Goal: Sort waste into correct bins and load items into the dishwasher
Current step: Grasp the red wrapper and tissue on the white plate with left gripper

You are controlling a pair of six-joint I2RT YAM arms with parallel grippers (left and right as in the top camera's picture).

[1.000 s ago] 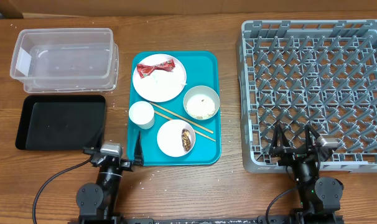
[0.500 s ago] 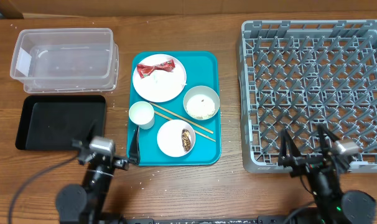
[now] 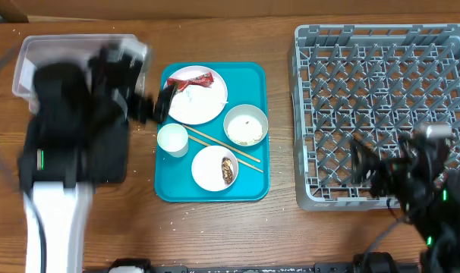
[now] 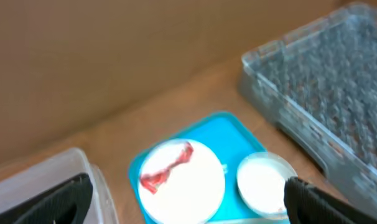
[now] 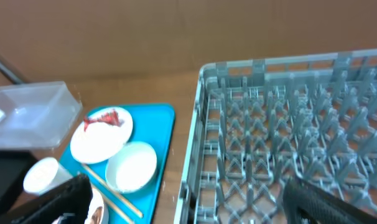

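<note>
Your left tool [image 3: 155,104] hangs at the 9 o'clock edge of the top plate [image 3: 203,105], jaws wide and empty (the right tool [image 5: 185,186], spread and empty, hangs over the middle of the dish rack [image 3: 382,76]). The red wrapper [image 3: 190,82] lies toward that plate's 12 o'clock. Descend straight, pinch its crinkled middle, then carry it to the clear tub [image 4: 45,183] at 9 o'clock.

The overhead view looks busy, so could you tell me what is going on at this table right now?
Two robot arms are clearing a meal. The left gripper, open and empty, hovers near the plate carrying the red wrapper on the teal tray. The right gripper, also open and empty, is over the middle of the grey dish rack. The bowl, cup, chopsticks and small plate all sit on the tray.
</note>
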